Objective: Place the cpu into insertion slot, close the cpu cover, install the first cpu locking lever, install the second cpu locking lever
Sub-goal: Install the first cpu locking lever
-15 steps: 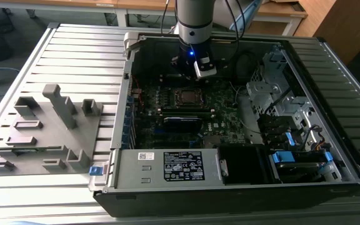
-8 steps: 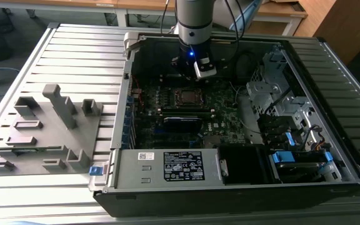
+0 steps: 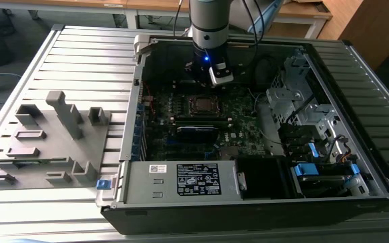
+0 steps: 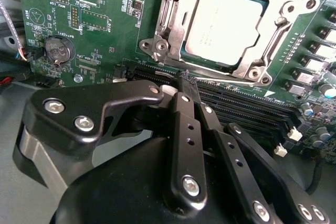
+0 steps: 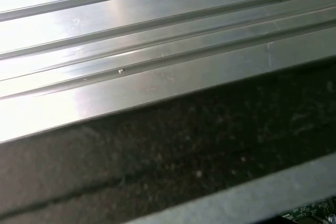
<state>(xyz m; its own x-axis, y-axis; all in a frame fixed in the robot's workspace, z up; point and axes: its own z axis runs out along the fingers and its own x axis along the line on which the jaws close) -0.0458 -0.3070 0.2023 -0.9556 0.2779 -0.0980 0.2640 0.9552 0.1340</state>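
Observation:
The cpu (image 4: 223, 24), a dull silver square chip, lies flat in the insertion slot (image 3: 200, 104) on the green motherboard (image 4: 105, 19). The cpu cover (image 4: 252, 61), a silver frame with a cut-out middle, lies down around the chip's edges. A thin metal lever (image 4: 277, 34) runs along one side of the frame. My gripper (image 4: 178, 83) is shut with nothing between its black fingers; its tip hovers over the long black memory slots (image 4: 236, 109), just beside the socket. In the exterior view the gripper (image 3: 211, 77) hangs inside the open computer case, above the board behind the socket.
The open case (image 3: 248, 197) lies on a slatted aluminium table (image 5: 157, 35). A power supply (image 3: 181, 179) and drive cages (image 3: 303, 116) crowd the case's near and right sides. A grey fixture block (image 3: 52, 142) stands on the table at the exterior view's left. A coin battery (image 4: 56, 50) sits on the board.

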